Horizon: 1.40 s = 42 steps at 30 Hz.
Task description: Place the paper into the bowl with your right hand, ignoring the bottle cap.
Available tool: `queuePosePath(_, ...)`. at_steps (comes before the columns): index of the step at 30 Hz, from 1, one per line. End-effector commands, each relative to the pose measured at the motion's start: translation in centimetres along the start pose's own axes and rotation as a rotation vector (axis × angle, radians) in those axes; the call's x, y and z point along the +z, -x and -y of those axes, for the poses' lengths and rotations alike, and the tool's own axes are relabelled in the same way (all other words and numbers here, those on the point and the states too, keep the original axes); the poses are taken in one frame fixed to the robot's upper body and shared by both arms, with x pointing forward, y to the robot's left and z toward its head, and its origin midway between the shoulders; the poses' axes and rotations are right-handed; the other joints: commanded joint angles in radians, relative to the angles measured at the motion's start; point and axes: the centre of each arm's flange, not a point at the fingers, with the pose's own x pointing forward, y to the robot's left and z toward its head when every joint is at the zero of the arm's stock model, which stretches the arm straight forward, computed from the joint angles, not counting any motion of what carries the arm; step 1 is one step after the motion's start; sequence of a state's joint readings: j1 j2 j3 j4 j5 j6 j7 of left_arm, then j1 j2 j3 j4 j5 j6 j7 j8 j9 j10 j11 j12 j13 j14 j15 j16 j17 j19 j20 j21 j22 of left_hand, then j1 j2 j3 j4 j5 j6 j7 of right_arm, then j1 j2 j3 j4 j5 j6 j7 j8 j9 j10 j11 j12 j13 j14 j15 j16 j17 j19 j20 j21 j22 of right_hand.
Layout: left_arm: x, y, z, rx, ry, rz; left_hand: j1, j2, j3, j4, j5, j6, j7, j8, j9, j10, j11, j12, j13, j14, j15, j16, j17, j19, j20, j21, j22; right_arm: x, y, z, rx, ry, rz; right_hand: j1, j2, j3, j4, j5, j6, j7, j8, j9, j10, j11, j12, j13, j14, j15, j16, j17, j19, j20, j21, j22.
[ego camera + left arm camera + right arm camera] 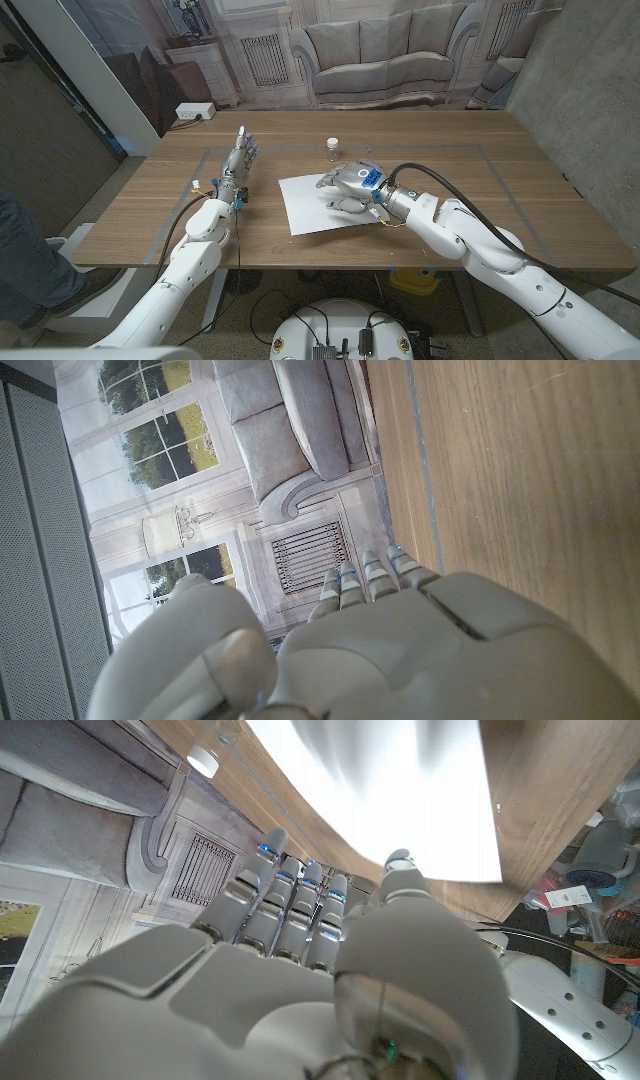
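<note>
On the wooden bench [450,190] in the head view, a white sheet of paper [310,210] lies flat near the middle, slightly skewed to the bench edges. The right hand [350,187] sits over the sheet's upper right part, its fingers curved down toward the paper; whether it has any hold on the sheet I cannot tell from this angle. At about 12 o'clock from that hand, just beyond the paper's far edge, stands a small clear bottle with a white cap [332,143], apart from the sheet. At 9 o'clock from the paper, well apart from it, the left hand [238,160] stands on its edge with fingers straight and close together, pointing away from the robot, holding nothing. A person's leg in blue jeans [25,260] shows at the picture's left edge.

Seen from the left wrist view, the left hand [400,650] reaches along the bench with its fingertips [370,565] side by side and nothing between them.

Looking along the right wrist view, the right hand [300,970] has its fingers [290,900] bent forward over the bright paper [400,800], with the thumb set apart from them; a grip is not clear. The bottle stands on the wood past the sheet's edge.
</note>
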State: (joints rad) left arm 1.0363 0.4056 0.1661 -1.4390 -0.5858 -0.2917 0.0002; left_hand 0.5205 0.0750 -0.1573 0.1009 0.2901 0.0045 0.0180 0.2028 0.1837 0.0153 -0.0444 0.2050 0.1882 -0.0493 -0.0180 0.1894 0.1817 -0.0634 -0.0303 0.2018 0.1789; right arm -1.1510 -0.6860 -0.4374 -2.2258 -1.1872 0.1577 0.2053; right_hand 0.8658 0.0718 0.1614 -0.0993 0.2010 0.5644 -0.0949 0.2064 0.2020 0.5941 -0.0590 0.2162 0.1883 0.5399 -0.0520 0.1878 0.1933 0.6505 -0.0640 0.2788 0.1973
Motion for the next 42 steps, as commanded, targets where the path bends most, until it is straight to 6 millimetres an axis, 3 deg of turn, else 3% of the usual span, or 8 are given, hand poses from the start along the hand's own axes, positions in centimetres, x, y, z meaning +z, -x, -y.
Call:
queuePosePath(1,0.0,0.0,0.1,-0.005,0.0,-0.003,0.001,0.007,-0.009,-0.001,0.006,0.008,0.002,-0.003,0.005,-0.002,-0.007,-0.001,0.002,-0.006,0.001,-0.001,0.002,-0.008,-0.027,-0.001,0.002,0.3,-0.2,-0.4,0.01,-0.013,0.005,-0.005,0.003,-0.002,0.004,0.008,-0.004,0.003,-0.004,0.005,-0.002,-0.005,-0.004,0.002,-0.006,-0.109,0.0,0.002,-0.006,-0.087,-0.002,0.003)
queuePosePath(42,0.4,0.5,0.5,-0.014,-0.006,0.005,0.003,0.01,-0.017,-0.001,0.006,0.007,0.002,-0.004,0.006,-0.003,-0.007,-0.002,0.002,-0.006,0.001,-0.002,0.002,-0.008,-0.026,-0.001,0.002,0.3,1.2,1.0,-0.052,-0.056,-0.017,-0.05,0.001,-0.024,0.026,0.01,-0.034,0.008,-0.011,0.005,-0.026,0.015,-0.009,0.004,-0.038,-0.093,-0.003,0.002,-0.025,-0.07,-0.014,0.002)
